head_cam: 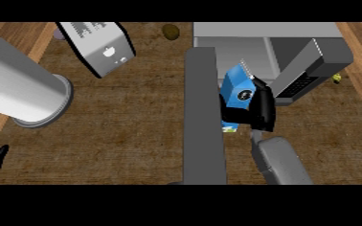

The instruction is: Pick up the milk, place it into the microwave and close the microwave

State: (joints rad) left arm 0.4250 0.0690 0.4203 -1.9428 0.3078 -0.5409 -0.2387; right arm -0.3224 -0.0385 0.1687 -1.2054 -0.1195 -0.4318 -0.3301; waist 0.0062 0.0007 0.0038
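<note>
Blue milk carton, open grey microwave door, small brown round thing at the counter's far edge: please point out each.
Blue milk carton [237, 88]: head view, on its blue side face.
Open grey microwave door [203, 119]: head view, mid-panel.
Small brown round thing [170, 31]: head view, its middle.

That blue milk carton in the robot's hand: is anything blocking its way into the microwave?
Nothing visible does. The right hand holds the blue milk carton just in front of the microwave, whose door is swung wide open to the carton's left. The cavity behind the carton looks bare.
</note>
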